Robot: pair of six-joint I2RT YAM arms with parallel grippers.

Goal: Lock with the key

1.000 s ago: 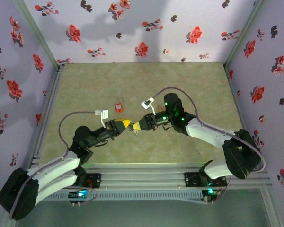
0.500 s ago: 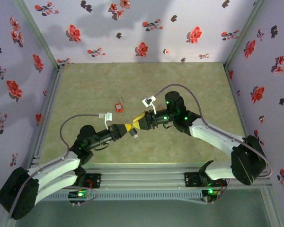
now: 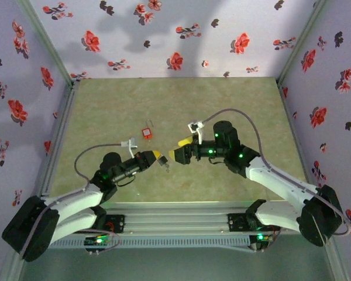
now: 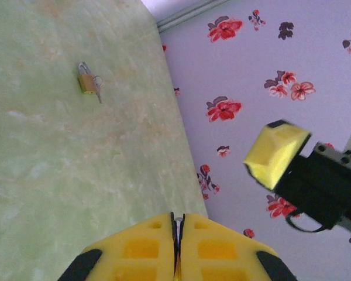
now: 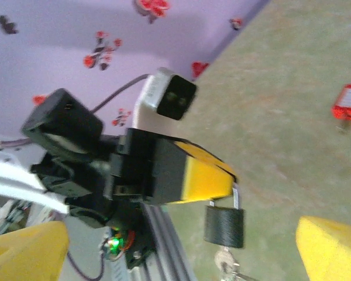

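The left gripper [image 3: 156, 156] is clamped shut on the thin metal shackle [image 5: 237, 196] of a small black padlock [image 5: 224, 225]; the lock hangs in the air off the yellow fingertips, above the green table [image 3: 105, 105] and between the two arms; held this way, its body and far end are free for the other arm to reach. A key [image 5: 225, 260] dangles at the far end of the body, apparently seated in the keyhole; the blur makes that hard to confirm. The padlock's long axis runs nearer level than upright, with the shackle at the fingertips and the keyed end pointing out sideways, toward the front right; whether the shackle is pushed home I cannot tell.

The right gripper [image 3: 181, 148] faces the lock from just beside it, with its jaws spread wide and nothing between them; it looks placed to close on the key or the body, so I judge the locking turn is yet to be made.

Farther back on the table lies a small red object [image 3: 147, 132]; the left wrist view also shows a brass padlock [image 4: 86, 84] lying flat, well apart from the grippers.
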